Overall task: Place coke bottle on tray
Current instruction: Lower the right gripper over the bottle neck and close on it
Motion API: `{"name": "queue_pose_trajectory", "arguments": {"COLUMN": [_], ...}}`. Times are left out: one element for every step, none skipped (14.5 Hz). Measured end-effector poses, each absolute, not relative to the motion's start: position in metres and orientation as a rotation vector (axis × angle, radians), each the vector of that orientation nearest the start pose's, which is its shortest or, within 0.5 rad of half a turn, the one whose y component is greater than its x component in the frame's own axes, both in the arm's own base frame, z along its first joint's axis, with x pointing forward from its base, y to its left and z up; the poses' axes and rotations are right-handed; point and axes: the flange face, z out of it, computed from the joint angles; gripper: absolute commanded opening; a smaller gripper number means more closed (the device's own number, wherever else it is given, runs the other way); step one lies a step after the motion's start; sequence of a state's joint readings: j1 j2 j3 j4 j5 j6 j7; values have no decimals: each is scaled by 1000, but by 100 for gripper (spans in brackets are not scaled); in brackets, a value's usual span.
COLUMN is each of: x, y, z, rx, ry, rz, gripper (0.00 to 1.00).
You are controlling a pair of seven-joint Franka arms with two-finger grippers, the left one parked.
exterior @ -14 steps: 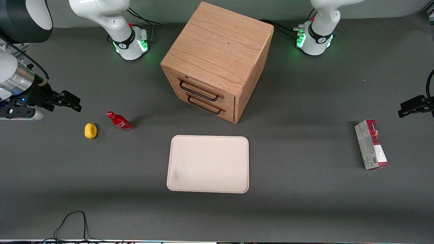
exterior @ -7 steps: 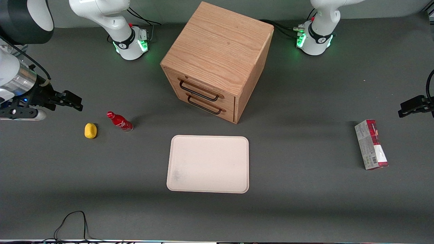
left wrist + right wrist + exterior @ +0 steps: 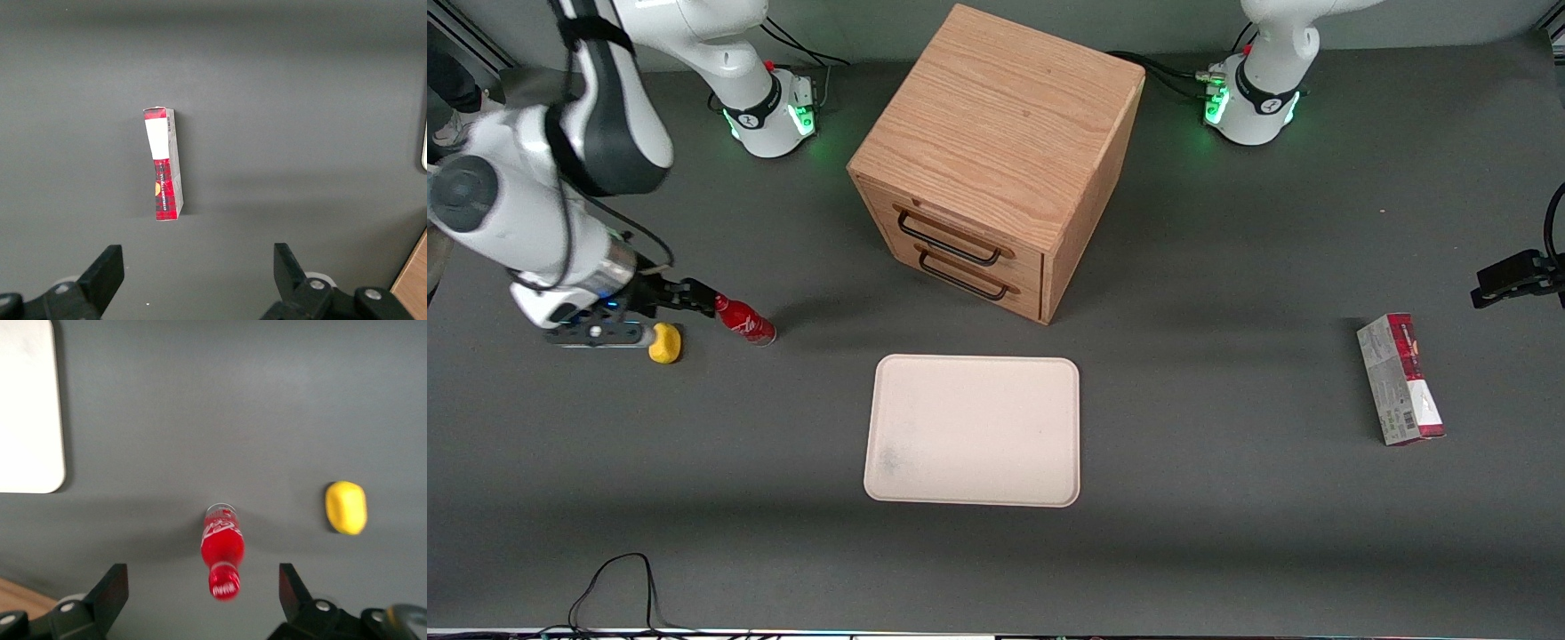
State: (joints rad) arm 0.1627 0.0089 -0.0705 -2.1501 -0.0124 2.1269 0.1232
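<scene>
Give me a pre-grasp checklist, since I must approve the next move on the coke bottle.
1. Coke bottle upright on the table: ok.
2. Gripper open, above the bottle: ok.
3. Bottle centred between the fingers: ok in the wrist view.
4. Lemon clear of the fingers: ok, it lies apart beside the bottle.
5. Tray bare: ok.
6. Height above the cap: cannot tell.

The coke bottle (image 3: 744, 321) (image 3: 222, 555), small, glossy red with white script and a red cap, stands upright on the table. The tray (image 3: 973, 431) (image 3: 28, 407), flat cream rectangle with rounded corners, lies empty at the bottle's four o'clock, well apart.

The gripper (image 3: 698, 298) (image 3: 203, 590) hangs open well above the bottle's cap.
</scene>
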Motion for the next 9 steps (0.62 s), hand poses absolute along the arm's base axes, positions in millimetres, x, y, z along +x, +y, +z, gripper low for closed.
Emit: {"name": "queue_pose_trajectory", "arguments": {"x": [525,518,511,505,499,494,491,487,485], "y": [49,49,48,47,46,45,43,42,41], "z": [377,363,350,339,330,323,318,314,311], "rx": [-3155,-3154,-3153,-3151,-3151,-3151,-3151,-3151,-3150], "ry": [34,27,8,-15,-36,-50,-60,-71,-83], "rz": [40,32,21,12,11,16,21,22,16], "gripper": [100,100,100,100,100,100,100,99,90]}}
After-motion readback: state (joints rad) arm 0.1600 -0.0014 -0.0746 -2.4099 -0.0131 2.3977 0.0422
